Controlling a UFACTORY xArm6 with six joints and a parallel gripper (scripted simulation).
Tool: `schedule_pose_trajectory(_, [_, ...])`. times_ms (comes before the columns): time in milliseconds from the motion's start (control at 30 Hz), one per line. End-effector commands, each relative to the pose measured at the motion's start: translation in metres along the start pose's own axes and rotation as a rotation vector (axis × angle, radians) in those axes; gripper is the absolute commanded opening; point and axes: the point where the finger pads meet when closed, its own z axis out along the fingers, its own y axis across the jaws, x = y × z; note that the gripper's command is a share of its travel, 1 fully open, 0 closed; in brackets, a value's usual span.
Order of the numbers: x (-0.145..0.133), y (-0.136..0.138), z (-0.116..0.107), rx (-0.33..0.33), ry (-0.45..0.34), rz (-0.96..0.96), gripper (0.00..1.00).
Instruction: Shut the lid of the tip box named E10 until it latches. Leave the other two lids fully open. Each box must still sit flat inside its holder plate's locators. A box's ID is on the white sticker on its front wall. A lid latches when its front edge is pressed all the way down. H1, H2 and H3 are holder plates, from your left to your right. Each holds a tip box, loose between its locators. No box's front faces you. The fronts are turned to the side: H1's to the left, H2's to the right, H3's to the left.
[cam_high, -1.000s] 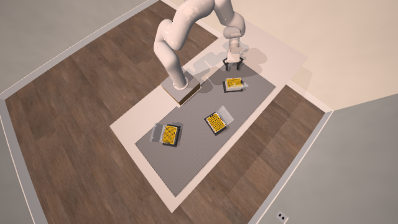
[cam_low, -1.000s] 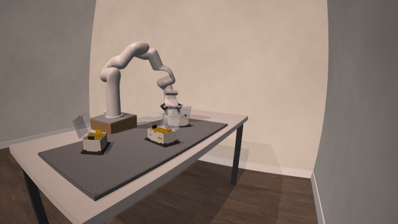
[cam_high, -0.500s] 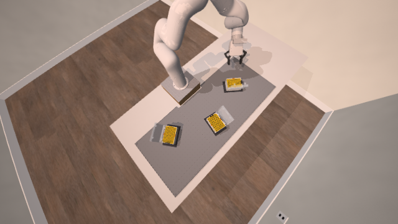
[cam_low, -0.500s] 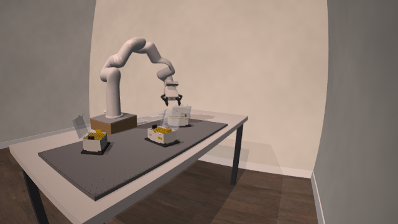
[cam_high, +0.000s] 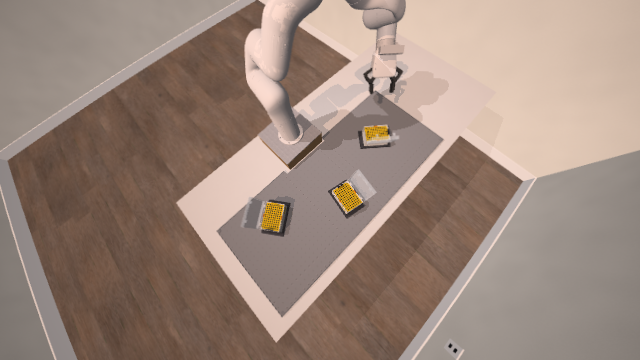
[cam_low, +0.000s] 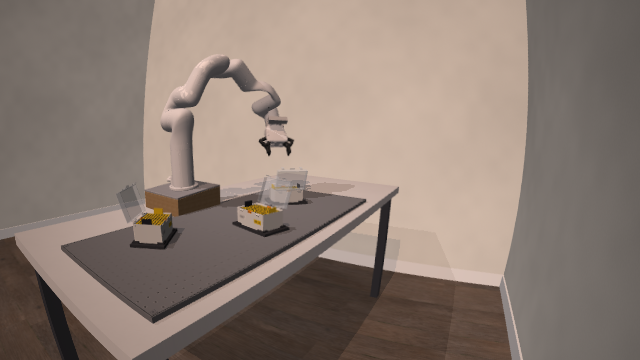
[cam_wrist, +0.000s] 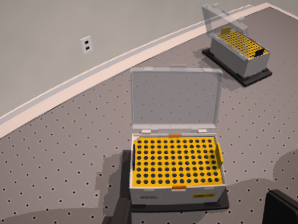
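Observation:
Three white tip boxes with yellow tip racks sit on black holder plates on the grey breadboard, all with clear lids open. My gripper (cam_high: 382, 84) is open and empty. It hangs high above the table's far end, beside the end box (cam_high: 375, 135), and touches nothing. In the wrist view this box (cam_wrist: 174, 168) lies just ahead of my fingers, its lid (cam_wrist: 174, 99) standing upright behind the rack. Its front-wall sticker (cam_wrist: 156, 197) faces me but is too small to read. The middle box (cam_high: 347, 196) also shows in the wrist view (cam_wrist: 237, 50). The third box (cam_high: 272, 216) is farthest away.
The arm's base block (cam_high: 291, 143) stands on the table beside the breadboard (cam_high: 325, 200). In the exterior view the gripper (cam_low: 276, 146) hangs well above the end box's raised lid (cam_low: 292, 179). The table edge runs close behind the end box.

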Motion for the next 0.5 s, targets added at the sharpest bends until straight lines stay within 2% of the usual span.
schedule_pose_trajectory(0, [0.007, -0.001, -0.008, 0.002, -0.001, 0.002, 1.00])
schedule_pose_trajectory(67, [0.007, -0.001, -0.008, 0.002, -0.001, 0.002, 1.00])
schedule_pose_trajectory(400, [0.043, -0.003, 0.028, -0.234, -0.001, 0.238, 1.00])
schedule_pose_trajectory(467, [0.050, -0.004, 0.035, -0.255, -0.001, 0.259, 1.00])
